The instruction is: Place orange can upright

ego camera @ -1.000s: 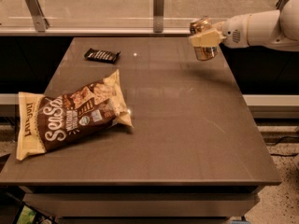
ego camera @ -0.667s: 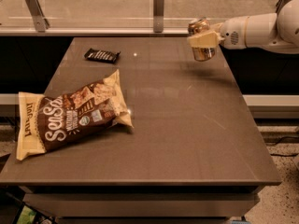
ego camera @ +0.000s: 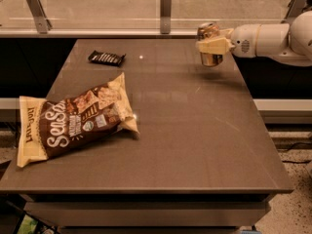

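The orange can [ego camera: 209, 57] is a small coppery can with a silver top. It stands about upright at the table's far right, held in the air just above the surface. My gripper [ego camera: 212, 45] comes in from the right on a white arm and is shut on the can. One cream finger [ego camera: 214, 45] crosses the can's front; the other is hidden behind it.
A large brown chip bag [ego camera: 75, 118] lies on its side at the table's left. A small dark snack bar [ego camera: 106, 58] lies at the far left. The brown table [ego camera: 195, 145] ends close to the right of the can. A glass rail with metal posts [ego camera: 165, 4] runs behind.
The gripper with the can has shifted slightly left and a little down toward the table. The bag and bar have not moved.
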Controlling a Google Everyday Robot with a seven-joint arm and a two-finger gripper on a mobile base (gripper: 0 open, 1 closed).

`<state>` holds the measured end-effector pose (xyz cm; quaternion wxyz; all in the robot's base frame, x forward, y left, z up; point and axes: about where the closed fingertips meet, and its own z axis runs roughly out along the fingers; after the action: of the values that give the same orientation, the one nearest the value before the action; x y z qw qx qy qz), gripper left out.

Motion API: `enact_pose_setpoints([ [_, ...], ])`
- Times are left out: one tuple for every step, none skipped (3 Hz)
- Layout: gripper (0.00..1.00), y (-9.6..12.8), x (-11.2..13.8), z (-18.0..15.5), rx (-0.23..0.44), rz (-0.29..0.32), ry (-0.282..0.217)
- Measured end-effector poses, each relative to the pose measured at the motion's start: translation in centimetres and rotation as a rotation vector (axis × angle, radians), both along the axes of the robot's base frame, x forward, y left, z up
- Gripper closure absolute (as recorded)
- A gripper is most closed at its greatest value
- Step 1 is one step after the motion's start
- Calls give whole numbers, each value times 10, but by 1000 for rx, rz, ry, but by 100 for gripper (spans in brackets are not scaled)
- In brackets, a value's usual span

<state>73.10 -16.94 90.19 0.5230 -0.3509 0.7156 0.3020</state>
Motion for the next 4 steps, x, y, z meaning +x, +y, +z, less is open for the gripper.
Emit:
enact_pose_setpoints([
  [100, -3, -5, -8, 35, -4, -16],
  [100, -5, -8, -15, 70, -3, -36],
  [100, -5, -8, -23, 101, 4, -53],
  [100, -6, -9, -30, 130, 12, -67],
])
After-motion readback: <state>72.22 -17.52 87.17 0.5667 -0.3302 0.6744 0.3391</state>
